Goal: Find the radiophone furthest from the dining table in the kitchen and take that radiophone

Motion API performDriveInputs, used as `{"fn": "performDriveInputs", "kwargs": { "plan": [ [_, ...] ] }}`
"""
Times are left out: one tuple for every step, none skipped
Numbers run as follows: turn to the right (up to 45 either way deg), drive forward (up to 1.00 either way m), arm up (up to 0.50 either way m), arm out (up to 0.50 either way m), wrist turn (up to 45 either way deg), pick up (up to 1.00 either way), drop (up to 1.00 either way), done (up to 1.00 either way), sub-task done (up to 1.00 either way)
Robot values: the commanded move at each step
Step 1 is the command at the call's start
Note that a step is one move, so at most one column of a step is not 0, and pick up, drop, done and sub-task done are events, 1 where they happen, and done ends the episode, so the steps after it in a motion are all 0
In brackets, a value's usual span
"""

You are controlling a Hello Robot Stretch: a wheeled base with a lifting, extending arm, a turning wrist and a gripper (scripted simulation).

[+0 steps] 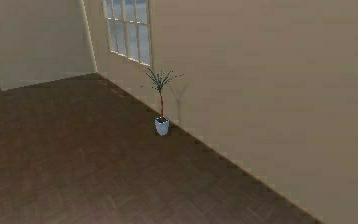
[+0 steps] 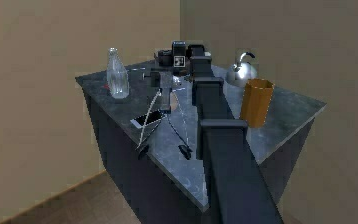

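One plant (image 1: 161, 98) ahead; sideways a counter (image 2: 292, 106) and hand (image 2: 162, 150), whose load I cannot tell.

Forward view: even, moderate light. The window (image 1: 128, 27) is rendered pale and bright, and a faint shadow is cast by the potted plant (image 1: 161, 98) onto the wall (image 1: 277, 80).
Arm side view: dimmer. A soft sheen is carried by the countertop (image 2: 292, 110), and highlights are noted on the glass bottle (image 2: 116, 73) and the kettle (image 2: 243, 68).
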Motion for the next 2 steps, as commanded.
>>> {"fn": "performDriveInputs", "kwargs": {
  "plan": [
    [0.0, 0.0, 0.0, 0.0, 45.0, 0.0, 0.0, 0.0, 0.0],
    [0.0, 0.0, 0.0, 0.0, 45.0, 0.0, 0.0, 0.0, 0.0]
  ]
}}
